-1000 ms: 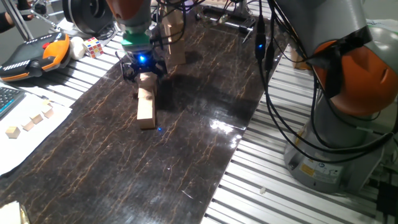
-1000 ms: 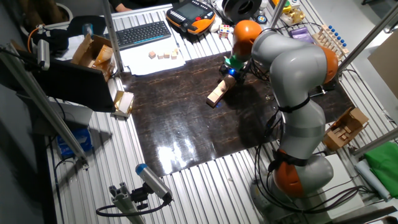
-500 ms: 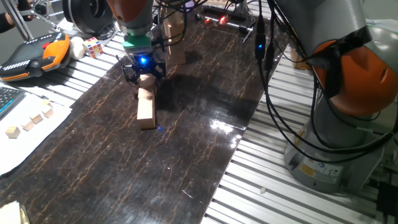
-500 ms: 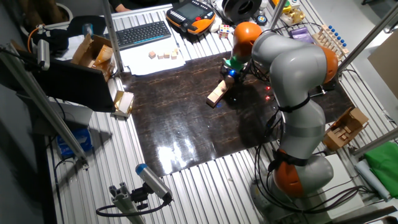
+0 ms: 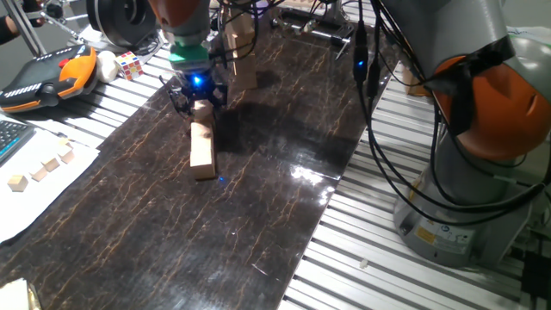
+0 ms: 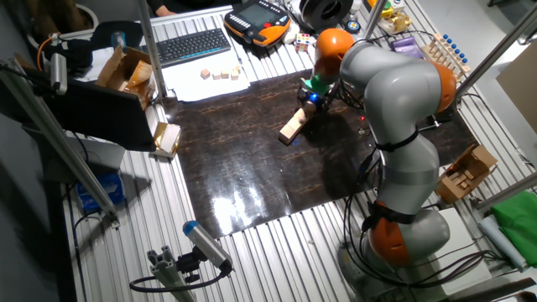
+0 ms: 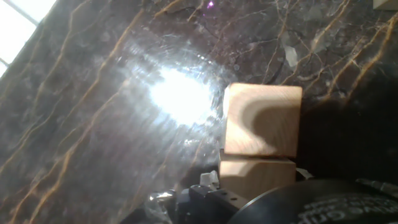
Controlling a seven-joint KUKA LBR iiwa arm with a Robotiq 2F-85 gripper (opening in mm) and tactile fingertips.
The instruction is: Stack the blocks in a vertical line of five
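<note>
Blocks lie flat in a touching row on the dark mat, nothing stacked upright yet; gripper sits over the far-end block, gripping it

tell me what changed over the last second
The gripper's fingers closed partway. The tool may have shifted very slightly, but stays low over the far end of the row of blocks; it now grips the end one. The blocks lie in the same line on the dark mat.
</note>
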